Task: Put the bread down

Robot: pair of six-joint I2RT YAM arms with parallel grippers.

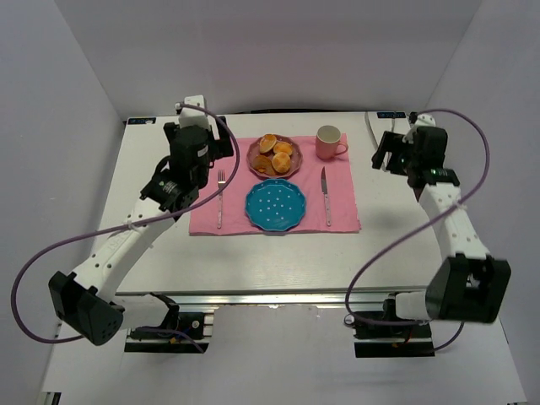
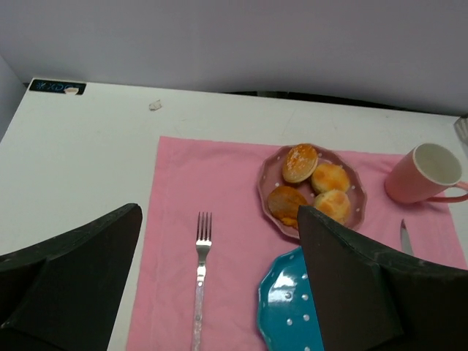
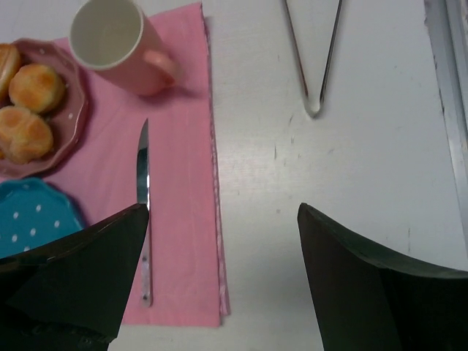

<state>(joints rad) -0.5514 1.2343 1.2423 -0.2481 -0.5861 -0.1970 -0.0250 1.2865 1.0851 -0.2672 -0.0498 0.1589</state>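
Top external view: what lies around the small golden-brown bread [image 1: 282, 160]?
— A steel fork [image 1: 220, 198], blue dotted plate [image 1: 275, 205] and steel knife [image 1: 325, 196] on a pink cloth mat [image 1: 342, 211]; a pink mug [image 1: 329, 142] near the maroon scalloped plate [image 2: 265, 183]; metal tongs [image 3: 313, 51] right of the mat.
— Any writing?
— A dark corner label [image 2: 57, 87], too blurred to read.
— And the rolls?
— Glossy, round, piled on the maroon plate. The left gripper [image 2: 219, 213] and right gripper [image 3: 221, 210] both gape, holding nothing.

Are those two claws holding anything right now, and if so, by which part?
Nothing is held. The left gripper and the right gripper both stand open and empty; the bread lies untouched on the pink plate.
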